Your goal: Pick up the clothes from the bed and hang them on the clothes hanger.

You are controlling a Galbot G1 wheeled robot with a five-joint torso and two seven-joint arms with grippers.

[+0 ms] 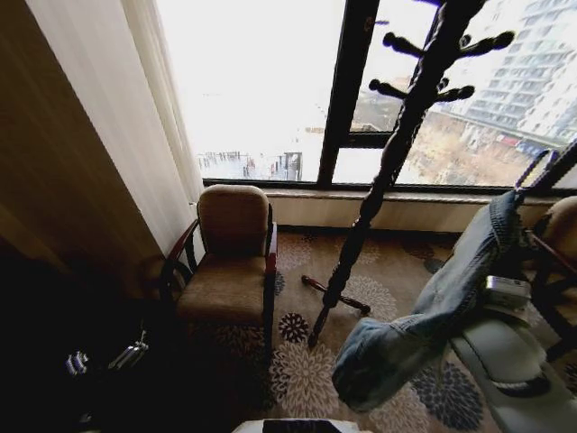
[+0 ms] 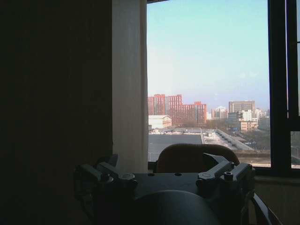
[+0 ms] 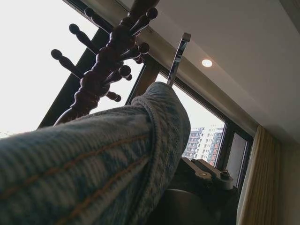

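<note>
The clothes, a light-blue denim jacket (image 1: 433, 316), hang in the air at the right, with my right gripper (image 3: 206, 174) holding them at the top, mostly covered by denim. A thin black bar with a metal piece (image 1: 552, 167) sticks up beside the jacket's top; it looks like the clothes hanger, and its metal tip (image 3: 178, 55) rises past the denim (image 3: 93, 159) in the right wrist view. My left gripper (image 2: 164, 177) is low at the left in shadow (image 1: 104, 359), open and holding nothing. The bed is out of view.
A tall dark wooden coat stand (image 1: 397, 144) with pegs stands in the middle, just left of the jacket. A brown armchair (image 1: 230, 262) sits by the window and curtain (image 1: 117, 108). A second chair (image 1: 563, 234) is at the right edge. Patterned carpet (image 1: 306, 370) covers the floor.
</note>
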